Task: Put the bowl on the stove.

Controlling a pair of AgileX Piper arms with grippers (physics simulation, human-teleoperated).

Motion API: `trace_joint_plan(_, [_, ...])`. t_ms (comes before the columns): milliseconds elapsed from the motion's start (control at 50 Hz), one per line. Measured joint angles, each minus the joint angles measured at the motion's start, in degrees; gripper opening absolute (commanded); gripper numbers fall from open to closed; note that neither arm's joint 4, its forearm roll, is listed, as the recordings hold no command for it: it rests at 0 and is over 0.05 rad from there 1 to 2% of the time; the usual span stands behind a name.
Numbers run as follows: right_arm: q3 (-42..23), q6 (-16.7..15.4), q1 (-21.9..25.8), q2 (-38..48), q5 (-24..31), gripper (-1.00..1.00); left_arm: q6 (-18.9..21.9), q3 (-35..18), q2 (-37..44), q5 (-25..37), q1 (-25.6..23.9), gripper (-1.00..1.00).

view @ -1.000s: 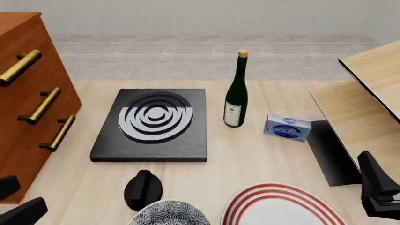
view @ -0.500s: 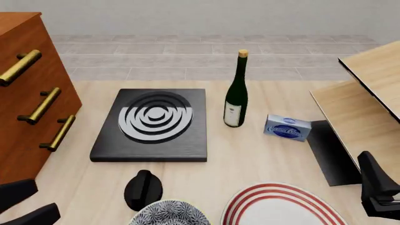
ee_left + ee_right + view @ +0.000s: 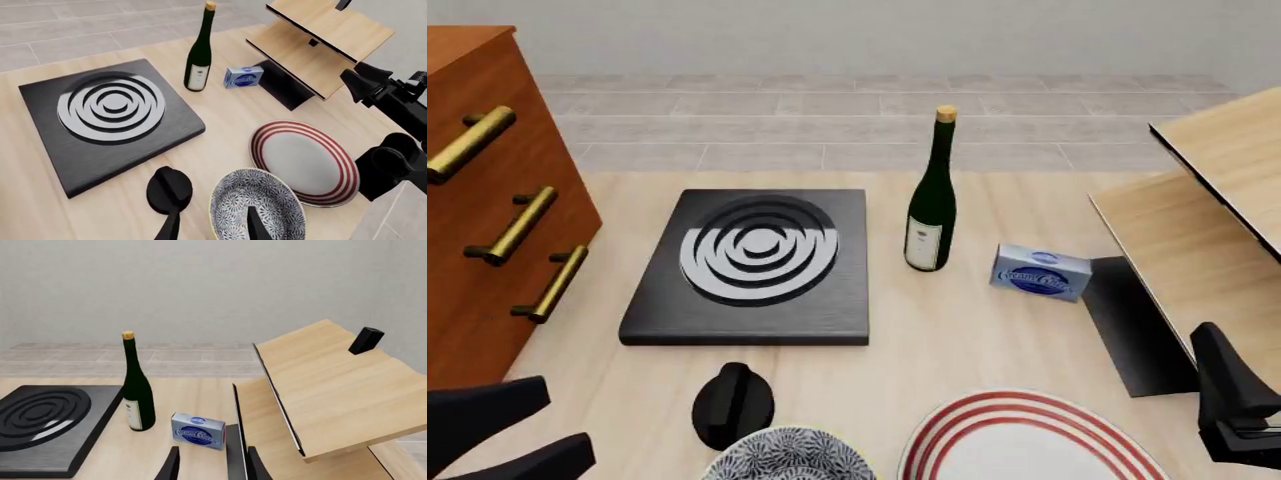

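Observation:
The bowl [image 3: 787, 460], blue-and-white patterned inside, sits at the table's near edge and is cut off by the front view's bottom. The black stove [image 3: 754, 262] with silver rings lies flat beyond it, with nothing on it. My left gripper [image 3: 521, 438] is open at the bottom left, apart from the bowl and left of it. In the left wrist view the bowl [image 3: 260, 200] shows just past the open left gripper [image 3: 212, 227], and the stove [image 3: 110, 120] lies farther off. My right gripper [image 3: 1232, 405] stays at the right edge, open [image 3: 213, 465] and holding nothing.
A small black knob [image 3: 734, 400] stands between bowl and stove. A red-ringed white plate [image 3: 1021, 440] lies right of the bowl. A wine bottle [image 3: 930, 205] and a blue box [image 3: 1041, 272] stand right of the stove. A wooden drawer cabinet [image 3: 494, 200] borders the left, a wooden shelf [image 3: 1201, 220] the right.
My left gripper has come further into the front view from the bottom left, moving right toward the bowl. The right arm and all objects have stayed put.

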Motion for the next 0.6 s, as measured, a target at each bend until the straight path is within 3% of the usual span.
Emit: trace_joint_plan(600, [0.0, 0.0, 0.0, 0.0, 0.0, 1.0, 1.0, 0.8, 4.4, -3.2, -3.5, 1.0])
